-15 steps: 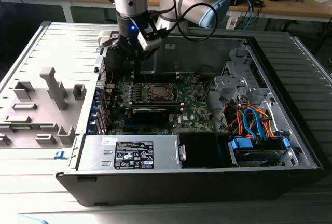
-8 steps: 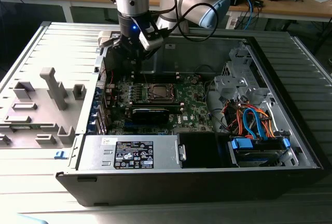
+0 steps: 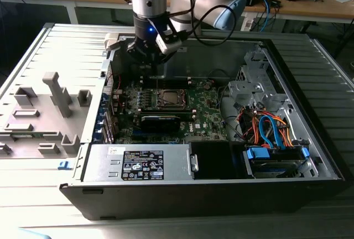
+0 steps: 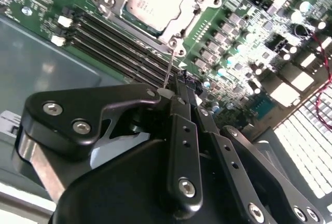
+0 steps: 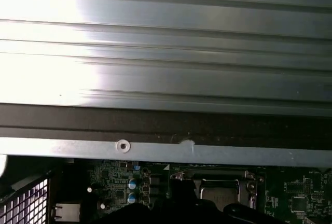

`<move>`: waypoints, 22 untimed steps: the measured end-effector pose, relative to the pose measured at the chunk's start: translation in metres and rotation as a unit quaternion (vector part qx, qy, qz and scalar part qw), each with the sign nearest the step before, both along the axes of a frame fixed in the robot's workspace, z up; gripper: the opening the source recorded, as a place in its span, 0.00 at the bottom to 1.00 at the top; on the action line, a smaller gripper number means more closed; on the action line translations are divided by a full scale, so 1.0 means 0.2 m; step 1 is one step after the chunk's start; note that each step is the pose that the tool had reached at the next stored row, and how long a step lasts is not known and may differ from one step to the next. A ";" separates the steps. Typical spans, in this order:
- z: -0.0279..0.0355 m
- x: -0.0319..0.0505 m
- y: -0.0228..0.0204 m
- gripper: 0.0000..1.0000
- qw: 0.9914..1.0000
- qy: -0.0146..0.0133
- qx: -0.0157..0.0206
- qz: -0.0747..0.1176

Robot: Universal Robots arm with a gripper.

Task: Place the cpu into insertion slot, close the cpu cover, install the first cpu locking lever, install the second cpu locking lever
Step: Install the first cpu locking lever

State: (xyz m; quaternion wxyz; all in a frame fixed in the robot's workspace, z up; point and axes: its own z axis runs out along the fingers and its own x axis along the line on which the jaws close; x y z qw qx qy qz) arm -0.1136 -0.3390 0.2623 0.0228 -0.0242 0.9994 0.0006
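Fingers (image 4: 179, 86) look pressed together, pinching the tip of a thin wire lever (image 4: 167, 68). Just past the fingertips, the cpu (image 4: 154, 1) already sits in the insertion slot (image 3: 172, 99), with the cpu cover (image 4: 199, 1) shut around it. Further out lies the green board (image 4: 249, 42). That skinny lever might slip out and spring back if the grip is weak.

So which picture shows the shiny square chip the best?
The second wrist view: the cpu sits close up in its socket, its silvery top plain. In the exterior view it is a small square mid-motherboard. In the first wrist view the gripper partly hides it.
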 end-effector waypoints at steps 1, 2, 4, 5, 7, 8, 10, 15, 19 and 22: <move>-0.001 0.008 0.000 0.11 1.000 0.000 0.000 0.000; -0.002 0.012 0.000 0.11 1.000 0.000 0.000 0.000; -0.010 0.025 0.000 0.11 1.000 0.000 0.000 0.000; -0.017 0.030 0.000 0.11 1.000 0.000 0.000 0.000; -0.033 0.034 0.000 0.11 1.000 0.000 0.000 0.000; -0.048 0.035 0.000 0.11 1.000 0.000 0.000 0.000; -0.070 0.036 0.000 0.11 1.000 0.000 0.000 0.000; -0.103 0.041 0.000 0.11 1.000 0.001 -0.017 -0.002; -0.115 0.053 0.002 0.11 1.000 0.015 -0.024 -0.007; -0.124 0.056 0.003 0.11 0.999 0.023 -0.024 -0.015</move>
